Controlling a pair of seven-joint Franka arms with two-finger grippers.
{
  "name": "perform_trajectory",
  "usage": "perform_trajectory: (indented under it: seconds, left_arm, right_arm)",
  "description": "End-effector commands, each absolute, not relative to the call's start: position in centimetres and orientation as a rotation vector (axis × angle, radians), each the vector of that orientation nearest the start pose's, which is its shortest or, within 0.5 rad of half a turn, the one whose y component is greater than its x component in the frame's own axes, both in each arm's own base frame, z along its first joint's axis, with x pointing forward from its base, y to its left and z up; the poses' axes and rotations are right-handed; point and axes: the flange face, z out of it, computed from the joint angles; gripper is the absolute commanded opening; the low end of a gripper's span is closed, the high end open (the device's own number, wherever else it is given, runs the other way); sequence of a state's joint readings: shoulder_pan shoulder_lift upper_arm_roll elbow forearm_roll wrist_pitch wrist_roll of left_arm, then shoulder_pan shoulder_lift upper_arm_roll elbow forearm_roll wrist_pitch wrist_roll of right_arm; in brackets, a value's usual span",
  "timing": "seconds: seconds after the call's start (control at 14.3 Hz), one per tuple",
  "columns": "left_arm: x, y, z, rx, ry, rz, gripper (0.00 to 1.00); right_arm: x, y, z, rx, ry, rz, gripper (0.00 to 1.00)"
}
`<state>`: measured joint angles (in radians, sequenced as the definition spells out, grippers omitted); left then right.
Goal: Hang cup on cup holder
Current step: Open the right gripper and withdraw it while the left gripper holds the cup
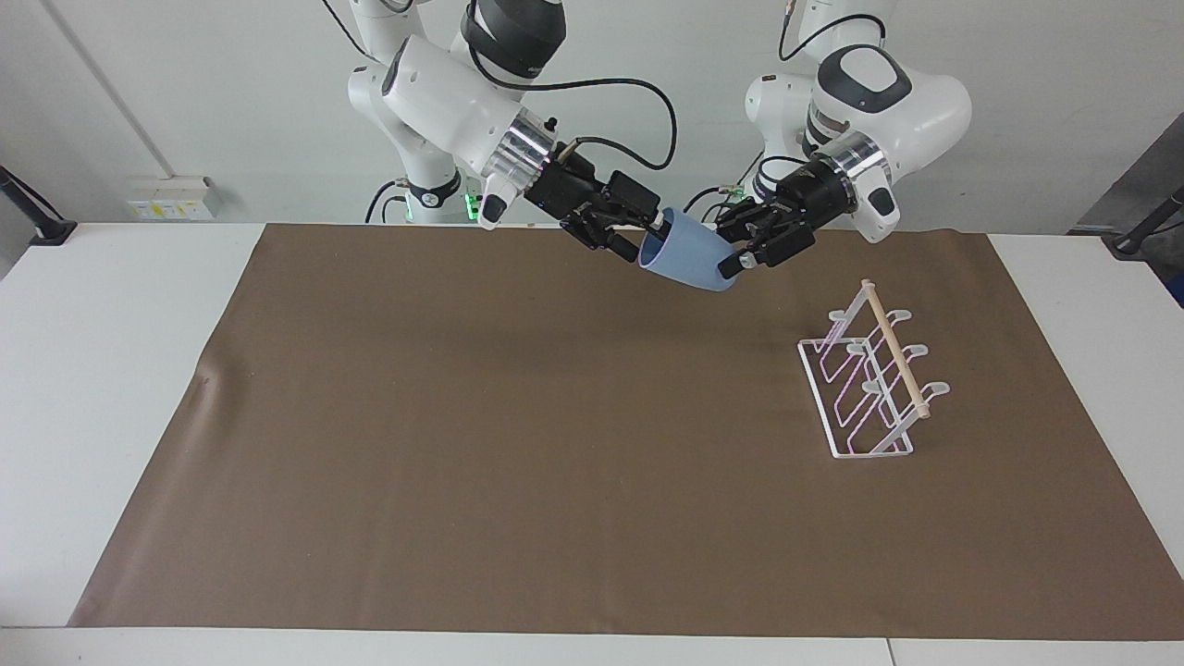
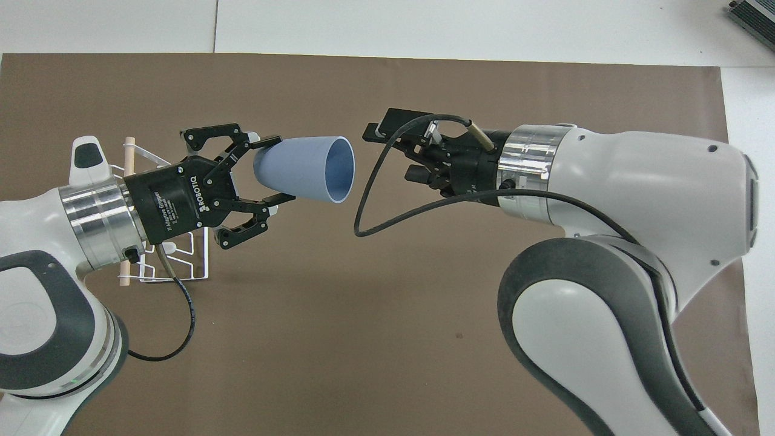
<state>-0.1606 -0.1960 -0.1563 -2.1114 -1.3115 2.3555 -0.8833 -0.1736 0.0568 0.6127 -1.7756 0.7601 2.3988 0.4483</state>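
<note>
Cup point(image 2: 306, 168) is in the air, lying sideways over the brown mat point(image 1: 462, 444), well apart from the cup holder point(image 1: 869, 384), which stands toward the left arm's end. Left gripper point(image 2: 272, 169) pinches the cup's narrow base end, mouth pointing away from its wrist; likely so the open rim can slide over a prong. Right gripper point(image 2: 387, 151), fingers spread and empty, hangs just off the rim, clear of it.

White table point(image 1: 111, 370), brown mat point(image 1: 518, 444) on it, cup holder point(image 1: 869, 384) atop
</note>
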Motion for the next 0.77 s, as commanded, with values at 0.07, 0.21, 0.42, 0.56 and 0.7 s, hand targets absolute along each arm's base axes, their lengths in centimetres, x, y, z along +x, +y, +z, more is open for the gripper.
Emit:
perform_trajectory:
  seconds: [0.07, 0.21, 0.42, 0.56, 0.7]
  left_arm:
    - [51.0, -16.9, 55.5, 1.737, 1.254, -0.208, 0.0]
    - [50.9, -16.8, 55.8, 1.889, 1.214, -0.107, 0.0]
    - [51.0, -16.6, 56.0, 2.087, 1.15, 0.033, 0.0]
    - [51.1, -16.5, 56.7, 2.226, 1.087, 0.149, 0.0]
    - [50.8, -16.6, 57.0, 2.377, 1.014, 0.256, 0.0]
  right_arm:
    - [58.8, 20.2, 59.2, -2.37, 0.284, -0.474, 1.0]
    - [59.7, 17.1, 58.8, -2.438, 0.211, -0.537, 1.0]
    - [59.8, 14.9, 58.3, -2.595, 0.058, -0.55, 1.0]
    - [59.8, 13.3, 59.5, -2.751, -0.096, -0.525, 1.0]
    - [59.4, 11.6, 62.3, -2.885, -0.188, -0.482, 1.0]
